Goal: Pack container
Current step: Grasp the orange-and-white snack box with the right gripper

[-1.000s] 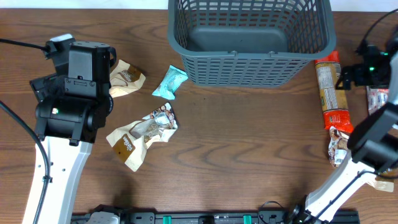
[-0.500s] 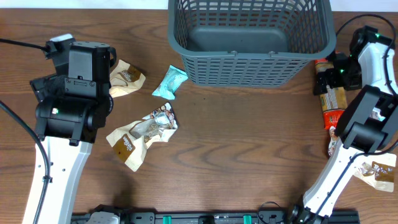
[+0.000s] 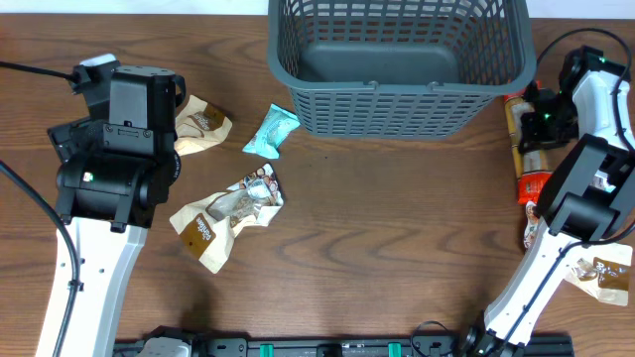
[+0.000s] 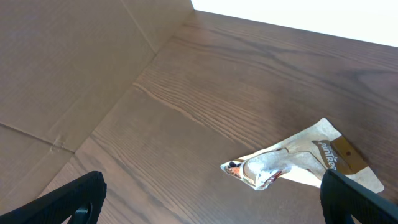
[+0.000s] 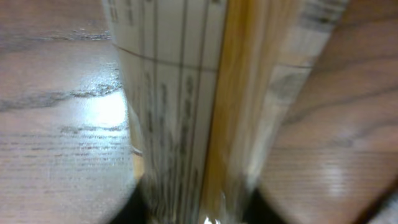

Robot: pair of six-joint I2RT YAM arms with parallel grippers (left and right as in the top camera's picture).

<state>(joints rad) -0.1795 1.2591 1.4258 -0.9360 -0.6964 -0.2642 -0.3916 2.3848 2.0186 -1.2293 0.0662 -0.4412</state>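
1. Slotted grey plastic basket (image 3: 397, 109) sits at the wood-grain worktop's (image 3: 397, 248) far edge.
2. Left tool (image 4: 211, 193) gapes, empty.
3. Right tool (image 3: 541, 119), grip unclear, has swung in onto the long glossy packet (image 3: 531, 182) beside it.

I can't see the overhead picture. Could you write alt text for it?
An empty dark grey slotted basket sits at the top of a wooden table. The right arm is down over a long orange snack packet beside it; the left arm stands by a tan packet, with a teal packet and crumpled wrappers nearby.
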